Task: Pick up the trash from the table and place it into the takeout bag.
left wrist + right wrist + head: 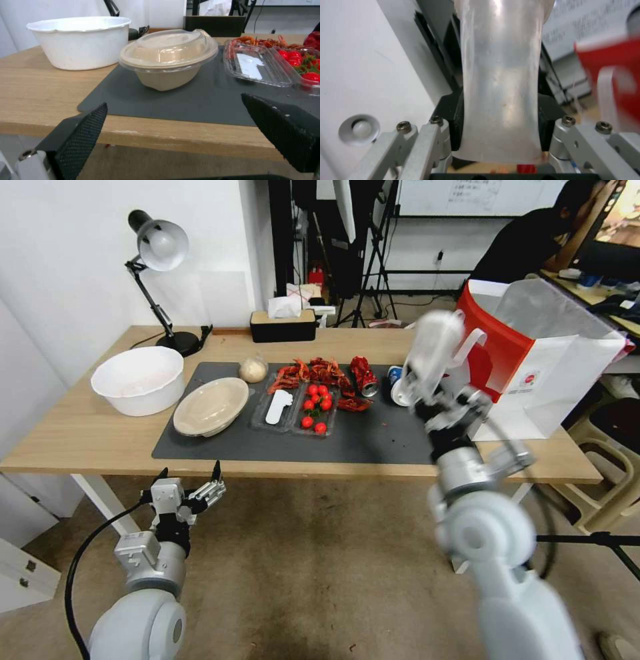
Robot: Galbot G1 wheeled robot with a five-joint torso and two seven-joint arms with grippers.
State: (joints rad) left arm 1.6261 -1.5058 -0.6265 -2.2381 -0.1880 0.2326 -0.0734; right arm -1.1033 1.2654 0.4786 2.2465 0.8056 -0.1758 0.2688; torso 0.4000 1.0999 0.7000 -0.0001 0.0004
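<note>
Clear plastic cup pinched by right gripper; left gripper fingers apart.

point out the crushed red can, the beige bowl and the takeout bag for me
crushed red can (363, 375): head view, on its dented side.
beige bowl (165, 79): left wrist view, on its outer wall under the clear lid.
takeout bag (567, 380): head view, on its white side panel.
</note>
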